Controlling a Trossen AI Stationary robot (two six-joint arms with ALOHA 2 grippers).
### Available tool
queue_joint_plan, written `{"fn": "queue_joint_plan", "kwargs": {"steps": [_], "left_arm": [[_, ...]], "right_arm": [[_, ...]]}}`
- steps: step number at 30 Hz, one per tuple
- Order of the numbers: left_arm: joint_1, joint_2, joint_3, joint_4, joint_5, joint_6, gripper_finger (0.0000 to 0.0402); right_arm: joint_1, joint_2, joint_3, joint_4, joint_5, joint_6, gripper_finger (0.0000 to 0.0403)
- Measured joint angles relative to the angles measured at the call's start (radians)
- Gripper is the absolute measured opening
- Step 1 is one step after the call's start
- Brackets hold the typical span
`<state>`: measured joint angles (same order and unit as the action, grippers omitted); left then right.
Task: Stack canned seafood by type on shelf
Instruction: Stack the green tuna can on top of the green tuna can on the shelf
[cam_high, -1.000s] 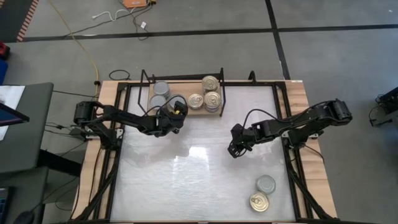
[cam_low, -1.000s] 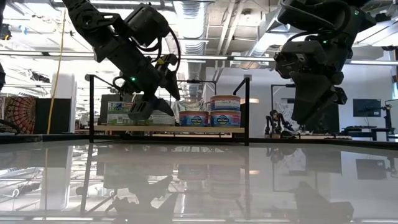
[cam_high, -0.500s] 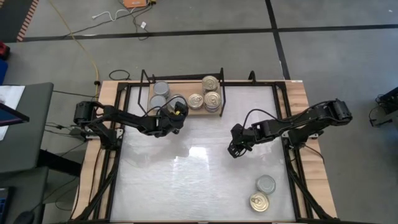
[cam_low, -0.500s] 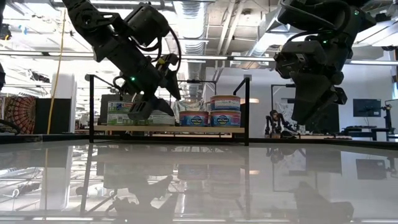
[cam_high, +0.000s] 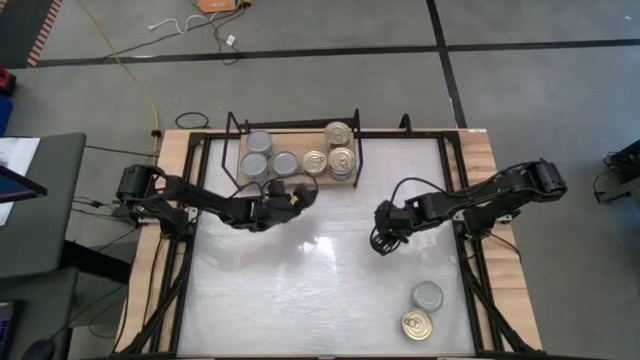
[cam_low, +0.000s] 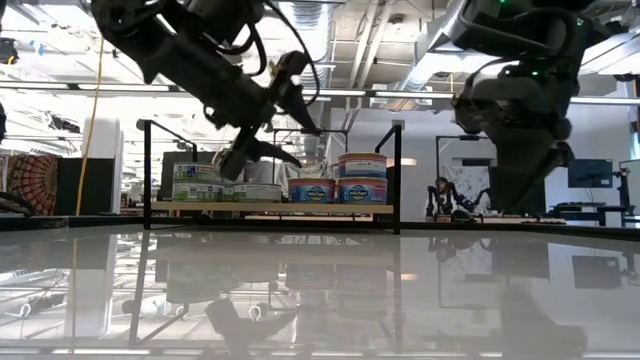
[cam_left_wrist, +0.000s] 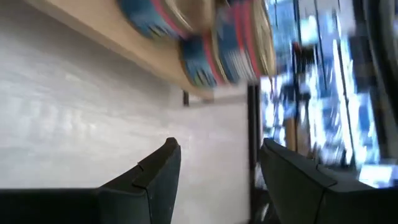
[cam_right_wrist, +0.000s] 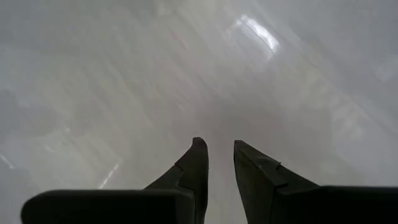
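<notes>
Bimanual stacking scene. The left gripper (cam_high: 296, 196) hangs just in front of the shelf (cam_high: 340, 180), jaws spread and empty; beyond the jaws, the shelf holds the canned seafood, grey-topped tins (cam_high: 261, 152) on one side and gold-topped tins (cam_high: 339, 145) on the other. The right gripper (cam_high: 381, 240) hovers over bare worktop (cam_high: 300, 290), jaws slightly parted and holding nothing. Two loose tins, one grey (cam_high: 428, 295) and one gold (cam_high: 417, 324), lie well apart from both grippers, nearer the right one. The step in hand is probably fetching one of these; a good approach would lower the jaws squarely astride the tin's round wall, then carry it to the stack of matching lids. The worktop is glossy white and mirror-like; behind it the low view shows an open workshop with ceiling ducts and monitors
</notes>
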<state>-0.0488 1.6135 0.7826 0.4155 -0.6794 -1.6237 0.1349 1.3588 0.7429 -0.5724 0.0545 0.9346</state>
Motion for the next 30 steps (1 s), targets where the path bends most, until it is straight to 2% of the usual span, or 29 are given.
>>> {"fn": "queue_joint_plan", "kwargs": {"steps": [2, 8, 11, 21, 30], "left_arm": [[-0.012, -0.004, 0.0, 0.01, 0.045, 0.104, 0.0209], [-0.018, -0.067, 0.0, -0.027, 0.278, 0.501, 0.0209], [-0.018, -0.106, 0.0, -0.058, 0.34, 0.629, 0.0209], [-0.017, -0.219, 0.0, -0.161, 0.342, 0.734, 0.0209], [-0.017, -0.232, 0.0, -0.192, 0.341, 0.738, 0.0209]], "right_arm": [[0.0, -0.005, 0.0, -0.029, -0.006, 0.017, 0.0102], [0.016, -0.038, 0.03, -0.195, -0.006, 0.085, 0.0086], [0.017, -0.051, 0.043, -0.217, -0.007, 0.091, 0.0081], [0.013, -0.057, 0.051, -0.175, -0.004, 0.172, 0.008], [0.013, -0.057, 0.051, -0.172, -0.003, 0.174, 0.0079]]}}
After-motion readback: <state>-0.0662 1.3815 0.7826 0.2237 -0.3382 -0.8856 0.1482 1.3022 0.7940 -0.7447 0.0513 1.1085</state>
